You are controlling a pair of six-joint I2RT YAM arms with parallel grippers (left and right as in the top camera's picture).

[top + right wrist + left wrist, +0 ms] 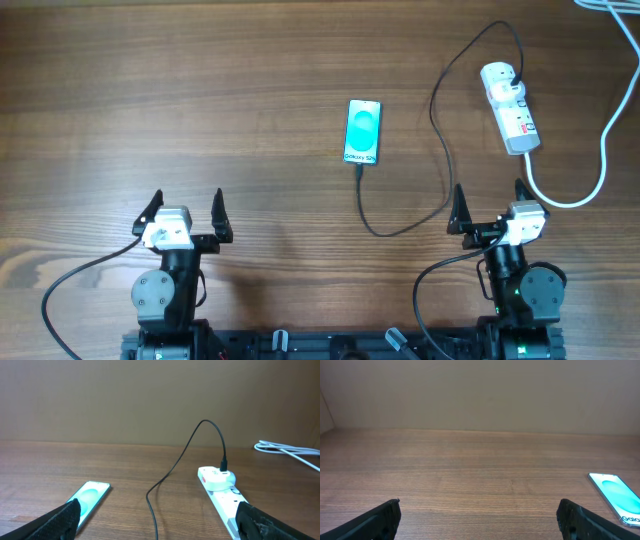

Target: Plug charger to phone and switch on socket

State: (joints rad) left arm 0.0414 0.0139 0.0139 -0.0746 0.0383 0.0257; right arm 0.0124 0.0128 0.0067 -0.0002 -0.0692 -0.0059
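Note:
The phone lies flat mid-table with its teal screen lit; it also shows in the left wrist view and the right wrist view. The charger's black cable runs from the phone's near end in a loop to its white plug, which sits in the socket at the far right. The plug and the socket show in the right wrist view. My left gripper is open and empty at the near left. My right gripper is open and empty, near the socket's near end.
The socket's thick white cord curves off the far right corner and shows in the right wrist view. A plain wall stands behind the table's far edge.

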